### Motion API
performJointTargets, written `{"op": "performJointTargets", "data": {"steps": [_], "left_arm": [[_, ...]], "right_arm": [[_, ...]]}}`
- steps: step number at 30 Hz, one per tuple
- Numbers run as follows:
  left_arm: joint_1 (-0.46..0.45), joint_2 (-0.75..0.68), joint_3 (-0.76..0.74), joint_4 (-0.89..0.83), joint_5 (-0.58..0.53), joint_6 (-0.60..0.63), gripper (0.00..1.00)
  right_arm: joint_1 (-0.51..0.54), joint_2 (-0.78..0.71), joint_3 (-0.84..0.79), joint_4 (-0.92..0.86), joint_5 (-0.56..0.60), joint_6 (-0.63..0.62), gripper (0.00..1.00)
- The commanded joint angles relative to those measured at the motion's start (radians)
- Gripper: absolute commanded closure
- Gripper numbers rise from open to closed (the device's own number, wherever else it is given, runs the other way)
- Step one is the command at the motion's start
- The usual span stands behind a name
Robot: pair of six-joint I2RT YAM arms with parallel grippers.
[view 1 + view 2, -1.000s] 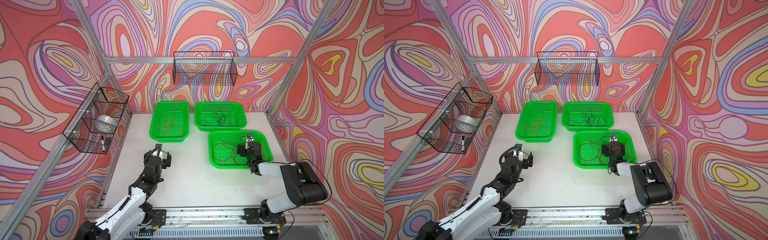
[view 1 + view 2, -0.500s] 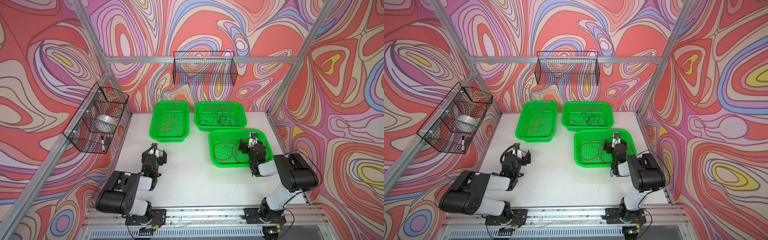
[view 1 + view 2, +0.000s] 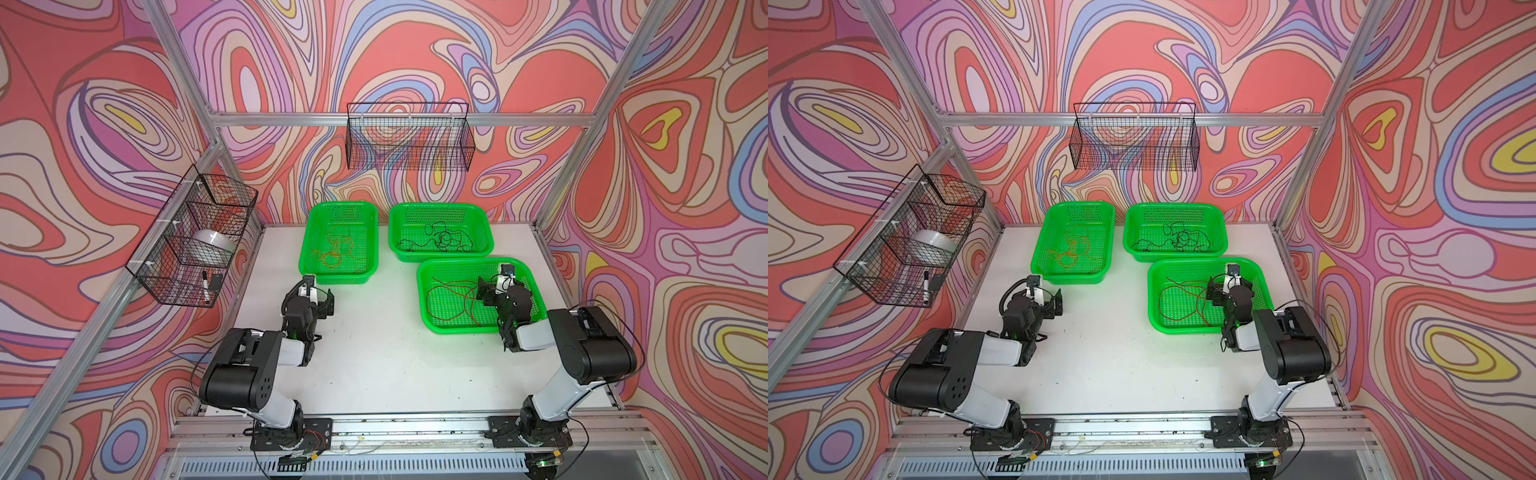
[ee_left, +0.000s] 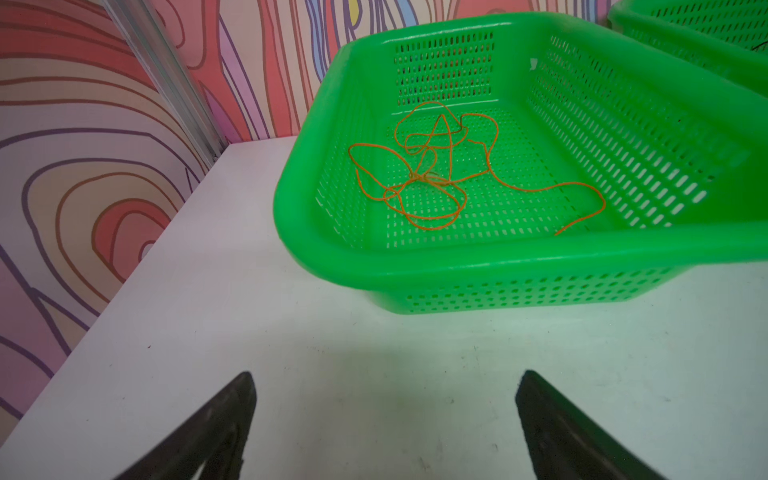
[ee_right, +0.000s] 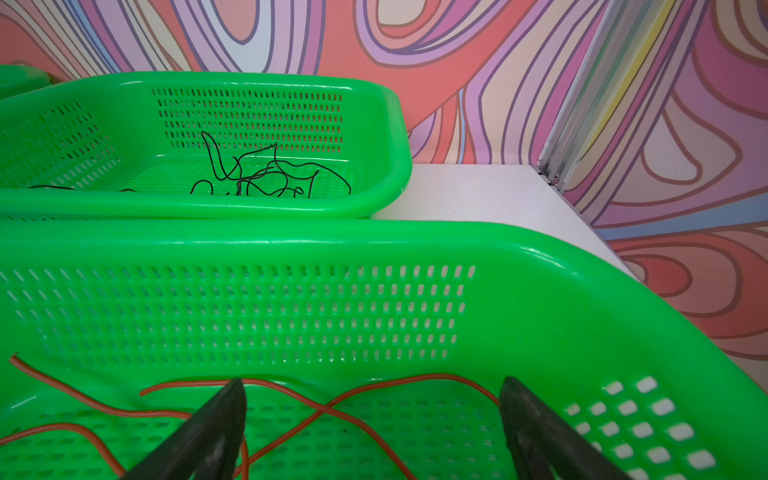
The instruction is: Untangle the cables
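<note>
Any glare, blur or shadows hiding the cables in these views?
Both top views: even light, no harsh glare. Left wrist: orange cable crisp, soft shadow on the table, near fingertips blurred. Right wrist: red cable slightly soft, mild sheen on the basket rim.

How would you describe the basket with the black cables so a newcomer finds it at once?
On the white table sit three green baskets, two along the back edge. The one you want is the back right basket of that pair. Only it holds black cables; its neighbours hold orange cables and dark red cables.
</note>
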Motion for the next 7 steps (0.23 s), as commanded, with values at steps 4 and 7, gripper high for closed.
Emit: {"op": "performJointTargets", "data": {"steps": [4, 7], "left_arm": [[0.014, -0.002, 0.033, -0.053, 0.007, -0.016, 0.00], [0.014, -0.001, 0.033, -0.048, -0.077, -0.048, 0.00]], "right_arm": [[-0.018, 0.011, 0.018, -0.028, -0.034, 0.020, 0.02], [-0.018, 0.010, 0.011, -0.015, -0.029, 0.019, 0.02]]}}
